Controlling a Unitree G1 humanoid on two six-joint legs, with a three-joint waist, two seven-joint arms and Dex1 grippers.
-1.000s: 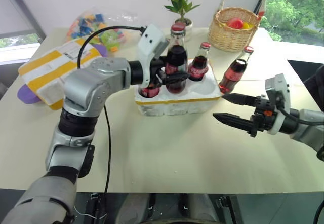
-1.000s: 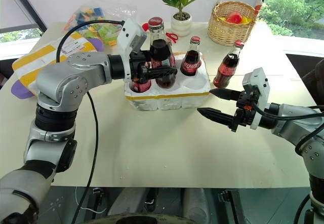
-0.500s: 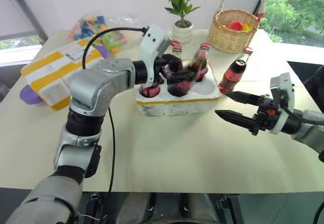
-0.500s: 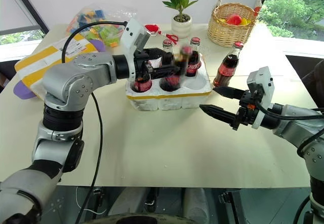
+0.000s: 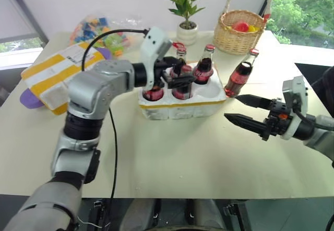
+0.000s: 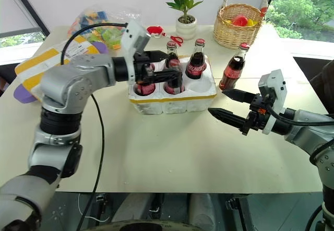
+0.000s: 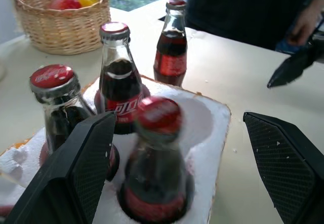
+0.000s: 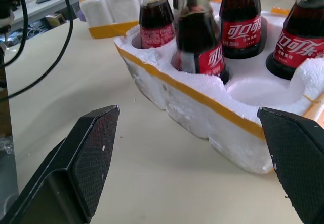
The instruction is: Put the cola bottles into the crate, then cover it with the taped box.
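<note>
The left claw stands released over the crate, its two fingers spread to either side of a cola bottle that sits in a front well. That bottle looks seated but blurred, so it may be rocking; the arm would do well to draw straight back and up, clear of the neighbouring caps, without brushing them.

Several bottles stand in the crate's wells, and the front well at the right end is empty. One more bottle stands on the surface just beside the crate's right end, near the wicker basket. The right claw is released too, holding nothing, and points toward that loose bottle from a little way off.

The loose bottle is the natural next pick for the right claw. A grip on the body at the label, with the bottle kept upright, should let it drop squarely into the empty well. The glass is smooth and top-heavy, so a slow approach matters.

The taped box lies apart at the left of the surface, waiting for the covering step.
</note>
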